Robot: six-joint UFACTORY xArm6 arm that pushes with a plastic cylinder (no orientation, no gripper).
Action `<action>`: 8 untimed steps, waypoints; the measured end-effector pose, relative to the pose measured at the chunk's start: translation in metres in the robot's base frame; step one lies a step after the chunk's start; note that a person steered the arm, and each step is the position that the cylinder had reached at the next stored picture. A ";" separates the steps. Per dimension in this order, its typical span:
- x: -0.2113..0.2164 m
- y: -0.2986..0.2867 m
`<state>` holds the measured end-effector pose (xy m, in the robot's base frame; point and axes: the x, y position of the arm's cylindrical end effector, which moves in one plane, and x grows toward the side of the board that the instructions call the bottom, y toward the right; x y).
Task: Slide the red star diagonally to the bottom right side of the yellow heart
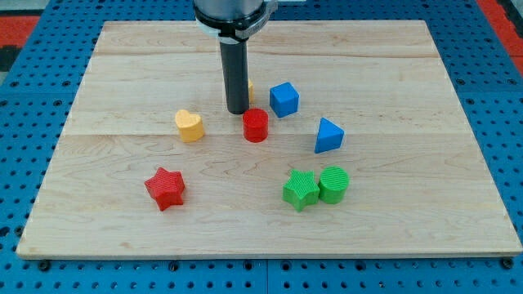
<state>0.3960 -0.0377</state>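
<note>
My tip (237, 112) is resting just beside the red cylinder (255, 126).
No claw is showing, only a rod; the red star (165, 188) is sitting below-left of the yellow heart (189, 126), well apart from the tip.

Red star (165, 188), yellow heart (189, 126), red cylinder (255, 126), two blue blocks (284, 99), two ribbed green ones (301, 189); my rod looks black.

Wooden board (409, 65) on blue pegboard (33, 98). Red cylinder (255, 126), centre. Blue cube (284, 100), upper right of it. Blue triangular block (328, 135), right. Green star (301, 190) touching green cylinder (333, 184), lower right.
</note>
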 end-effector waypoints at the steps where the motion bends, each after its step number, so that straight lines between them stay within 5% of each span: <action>1: 0.000 -0.027; 2: 0.000 -0.033; 3: 0.000 -0.098; 4: 0.031 -0.145; 5: 0.118 -0.163; 6: 0.153 -0.126; 8: 0.153 -0.069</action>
<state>0.5494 -0.1067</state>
